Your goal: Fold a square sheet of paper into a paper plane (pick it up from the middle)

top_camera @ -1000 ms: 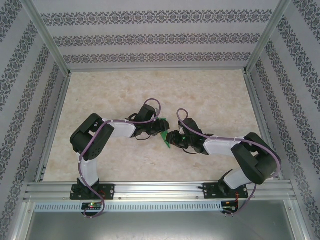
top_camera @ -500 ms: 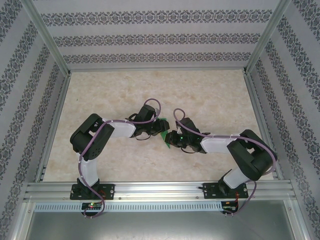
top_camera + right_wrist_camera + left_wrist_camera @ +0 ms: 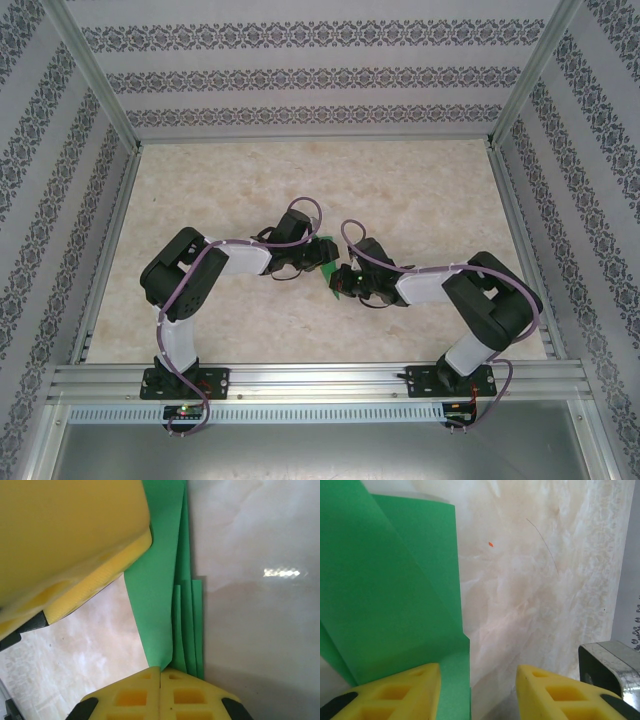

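Note:
The green paper plane (image 3: 330,265), a narrow dart of several folded layers, rests between my two grippers on the middle of the table. My right gripper (image 3: 160,672) is shut on its narrow end, where the layers (image 3: 162,595) run into the seam between the yellow fingers. In the top view the right gripper (image 3: 343,281) sits just right of the paper and the left gripper (image 3: 317,256) just left of it. My left gripper (image 3: 479,692) stands open, with the paper's (image 3: 390,590) straight edge lying beside its left finger (image 3: 395,692).
The pale marbled table (image 3: 410,190) lies under both arms, with aluminium rails (image 3: 310,380) along its near edge and patterned walls around it. One of the left gripper's yellow fingers (image 3: 70,540) looms close at the upper left of the right wrist view.
The right gripper has closed onto the paper's narrow end, and the right arm's elbow has shifted left toward the centre. The left arm has not moved.

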Available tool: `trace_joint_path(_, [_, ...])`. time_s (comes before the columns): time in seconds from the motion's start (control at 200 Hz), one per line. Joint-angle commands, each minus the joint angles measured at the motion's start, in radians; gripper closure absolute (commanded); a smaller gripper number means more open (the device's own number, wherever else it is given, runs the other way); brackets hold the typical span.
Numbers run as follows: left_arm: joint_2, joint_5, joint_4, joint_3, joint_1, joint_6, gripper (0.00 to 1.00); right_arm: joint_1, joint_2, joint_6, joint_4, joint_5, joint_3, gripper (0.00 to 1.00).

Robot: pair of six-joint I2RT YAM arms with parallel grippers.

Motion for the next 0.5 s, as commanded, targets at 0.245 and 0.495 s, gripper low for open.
trace_joint_path(0.245, [0.0,-0.032,-0.092,0.001,0.001,0.02,0.55,-0.027,-0.003,0.074,0.122,-0.053,-0.055,0.95])
trace_joint_path(0.495, [0.001,-0.028,-0.092,0.006,0.002,0.021,0.55,0.002,-0.123,-0.062,-0.103,0.017,0.022,0.82])
